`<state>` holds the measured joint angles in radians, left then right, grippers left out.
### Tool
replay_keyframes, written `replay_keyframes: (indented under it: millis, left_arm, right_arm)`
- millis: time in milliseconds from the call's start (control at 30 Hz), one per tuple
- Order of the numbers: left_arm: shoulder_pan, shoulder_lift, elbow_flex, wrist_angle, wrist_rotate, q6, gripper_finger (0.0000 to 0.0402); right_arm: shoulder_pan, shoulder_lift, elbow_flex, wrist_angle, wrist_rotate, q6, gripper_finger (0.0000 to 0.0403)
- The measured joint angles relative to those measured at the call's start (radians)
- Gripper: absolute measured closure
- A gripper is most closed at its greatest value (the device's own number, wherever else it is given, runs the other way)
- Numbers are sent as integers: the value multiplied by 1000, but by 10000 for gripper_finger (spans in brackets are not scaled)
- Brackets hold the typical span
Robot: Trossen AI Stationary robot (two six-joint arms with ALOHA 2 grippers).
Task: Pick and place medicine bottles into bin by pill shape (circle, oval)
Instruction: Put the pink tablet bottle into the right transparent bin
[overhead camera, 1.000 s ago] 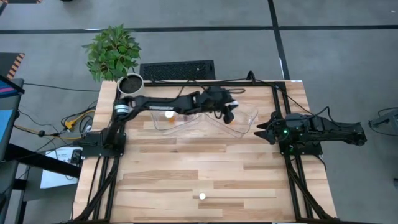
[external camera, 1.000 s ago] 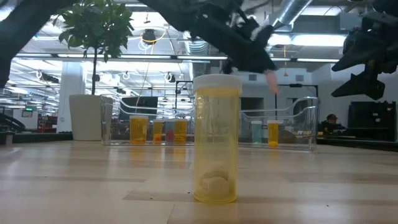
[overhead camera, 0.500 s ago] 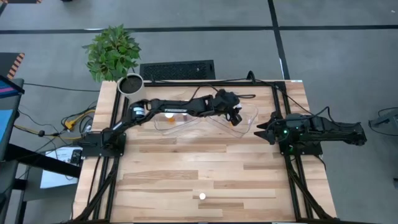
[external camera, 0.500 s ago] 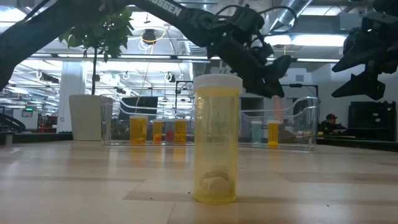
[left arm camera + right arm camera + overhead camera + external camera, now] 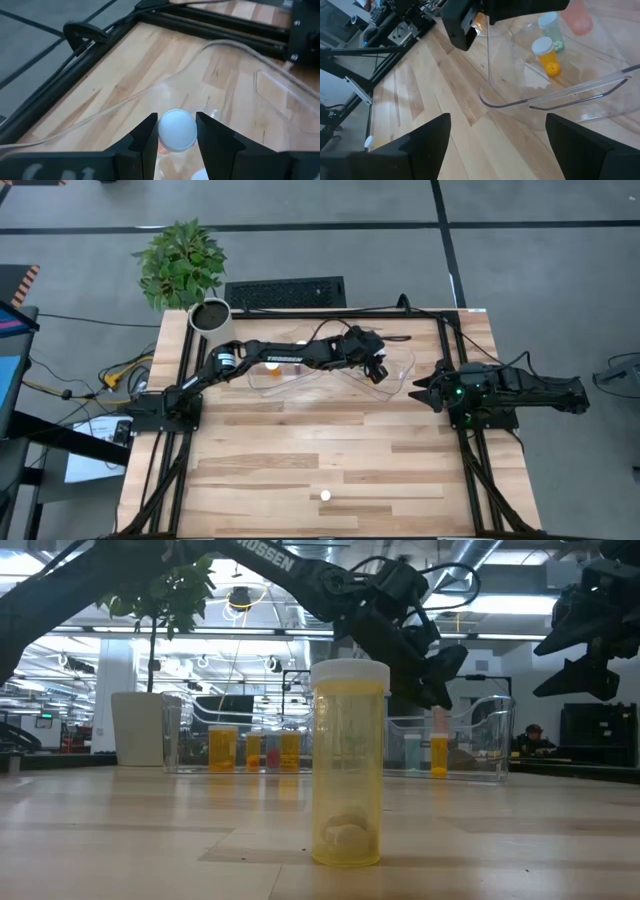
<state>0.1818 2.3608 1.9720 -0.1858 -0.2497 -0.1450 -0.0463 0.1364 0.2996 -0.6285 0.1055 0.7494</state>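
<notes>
At the upper left of the high view a plant in a white pot stands at the table corner; rightward, the left arm stretches across the far edge, its left gripper hanging over the right-hand clear bin, fingers pinched on a white-capped bottle held above the bin floor. The left-hand bin holds three amber bottles; the right one holds an amber bottle and a paler one. One bottle stands alone at the near edge, a pale pill at its bottom. At the right of the high view the right gripper waits beside the bin, fingers spread and empty. Risk, as I judge it: the cap is smooth and round, so a thin pinch could slip, and a drop from height could bounce the light plastic cylinder off the hard, glossy bin wall or topple the standing bottles. The table is pale planked wood.
</notes>
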Motion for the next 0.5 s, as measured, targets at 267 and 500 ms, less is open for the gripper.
replay_keyframes:
  millis: [267,500]
  left_arm:
    - [-12,33,-1,-5,1,-11,290]
    - [-19,41,-1,5,-27,-15,290]
  right_arm:
    - [0,0,0,0,0,0,69]
    - [0,0,0,0,0,0,69]
